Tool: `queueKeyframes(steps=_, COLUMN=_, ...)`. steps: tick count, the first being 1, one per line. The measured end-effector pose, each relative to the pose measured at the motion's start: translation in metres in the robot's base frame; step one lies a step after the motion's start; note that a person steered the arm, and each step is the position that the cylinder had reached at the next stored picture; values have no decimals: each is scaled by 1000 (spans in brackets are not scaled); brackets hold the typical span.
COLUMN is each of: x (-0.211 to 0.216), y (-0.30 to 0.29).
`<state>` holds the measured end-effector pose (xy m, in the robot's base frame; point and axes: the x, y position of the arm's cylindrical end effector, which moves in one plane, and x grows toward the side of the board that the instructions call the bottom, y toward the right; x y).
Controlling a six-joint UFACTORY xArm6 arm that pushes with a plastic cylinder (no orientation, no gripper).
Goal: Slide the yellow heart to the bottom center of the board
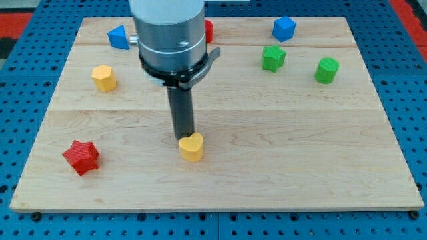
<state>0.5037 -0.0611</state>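
Observation:
The yellow heart (191, 147) lies on the wooden board (280, 167), a little left of the centre and in the lower half. My tip (183, 135) is the lower end of the dark rod; it stands just above and slightly left of the heart, touching or nearly touching its upper edge. The arm's grey body hides part of the board's top.
A red star (81, 157) lies at the lower left. A yellow hexagon (104, 78) and a blue triangular block (119, 37) lie at the upper left. A red block (209, 31) shows partly behind the arm. A blue block (283, 29), a green star (273, 58) and a green cylinder (327, 70) lie upper right.

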Motion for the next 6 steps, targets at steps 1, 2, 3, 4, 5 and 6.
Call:
queueKeyframes(steps=1, x=2, y=-31)
queueKeyframes(steps=2, x=18, y=-13)
queueKeyframes(steps=3, x=20, y=28)
queueKeyframes(steps=4, x=23, y=41)
queueKeyframes(steps=5, x=15, y=42)
queueKeyframes(steps=6, x=19, y=66)
